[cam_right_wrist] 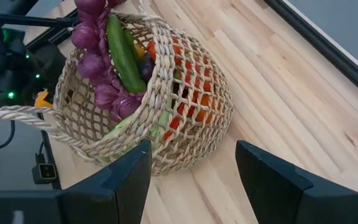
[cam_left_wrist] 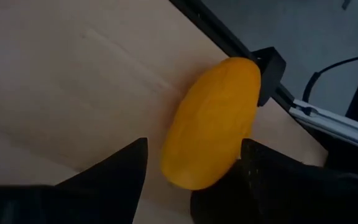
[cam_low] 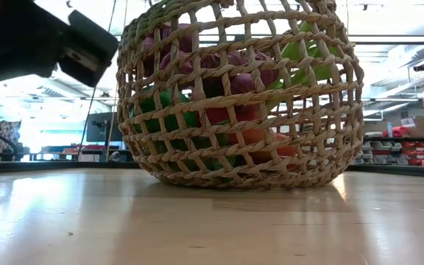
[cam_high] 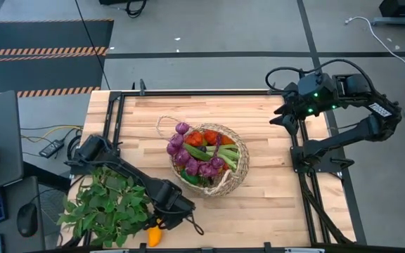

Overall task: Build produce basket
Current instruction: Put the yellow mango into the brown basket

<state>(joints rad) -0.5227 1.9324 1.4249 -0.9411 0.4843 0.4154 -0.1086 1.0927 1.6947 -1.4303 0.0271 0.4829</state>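
Note:
The tan open-weave basket (cam_high: 239, 169) stands on its base mid-table, filled with produce: a purple string (cam_high: 188, 158), a green cucumber (cam_right_wrist: 123, 53), and red and orange pieces. A yellow squash (cam_left_wrist: 213, 121) lies on its side at the table's near edge (cam_high: 155, 237). My left gripper (cam_left_wrist: 194, 171) is open over the squash's farther end, pointing steeply down, with one finger on each side of it. My right gripper (cam_right_wrist: 191, 168) is open and holds nothing. It hangs high over the table's far right (cam_high: 287, 116) and faces the basket (cam_right_wrist: 166, 124). My left gripper has one finger (cam_left_wrist: 260, 174) right against the side of the squash's farther end; whether it touches, I cannot tell. The other finger (cam_left_wrist: 126, 174) stands apart from the squash. The squash lies flat on the table.
A leafy green plant (cam_high: 107, 207) fills the table's near left corner, beside my left arm. A black frame rail and its corner bracket (cam_left_wrist: 269, 68) run along the table edge just past the squash. Bare wood lies to the basket's right and toward the near edge.

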